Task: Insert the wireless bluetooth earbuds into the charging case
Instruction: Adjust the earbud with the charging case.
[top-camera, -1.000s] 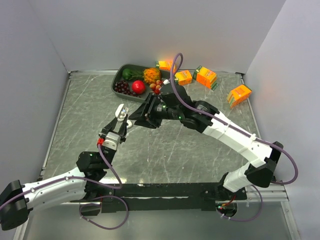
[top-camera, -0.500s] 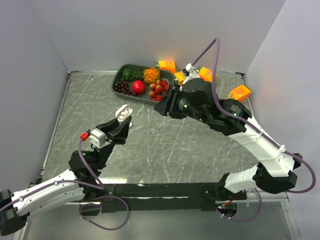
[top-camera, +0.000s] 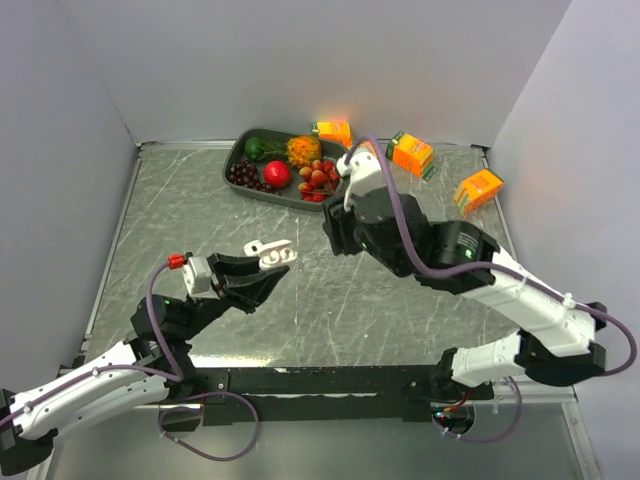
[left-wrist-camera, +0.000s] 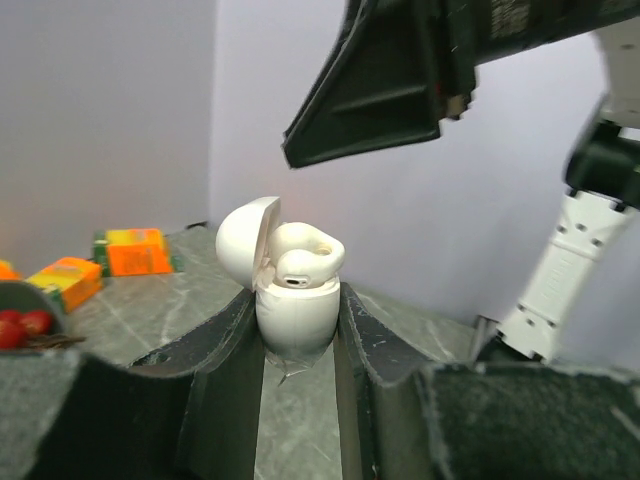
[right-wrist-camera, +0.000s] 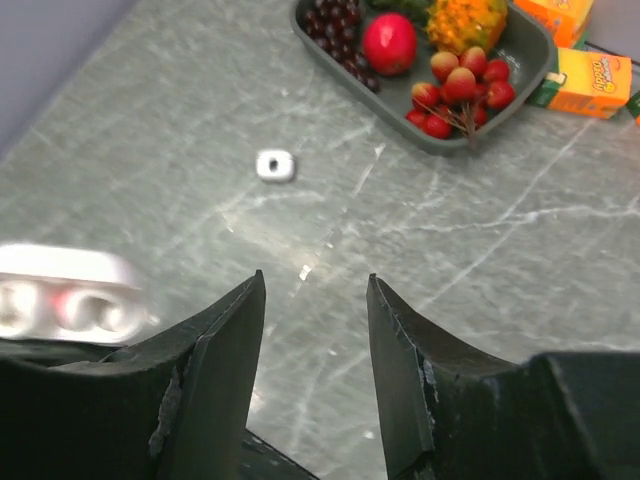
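From the top camera, the left gripper is holding the white charging case up off the table. The case's long axis is running roughly left to right across the view, and the right arm is leaning in close beside it. In the left wrist camera, the left jaws are pinching the case body from both sides. The case is standing upright with its lid hinged back toward the view's left. A rounded earbud is sitting in its mouth, long axis lying across the case and riding high rather than sunk in, with a dark part of the right arm hanging just above. In the right wrist camera, the right gripper is pointing down at the table with its jaws spread and nothing between them. A loose earbud is lying on the stone, well apart from the case and short of the fruit tray; it is too small to tell which way it is pointing. The high-riding bud is likely risking a tumble if the case is tilting or the lid is closing on it, and the loose one could be skidding away under a slightly off-centre pinch
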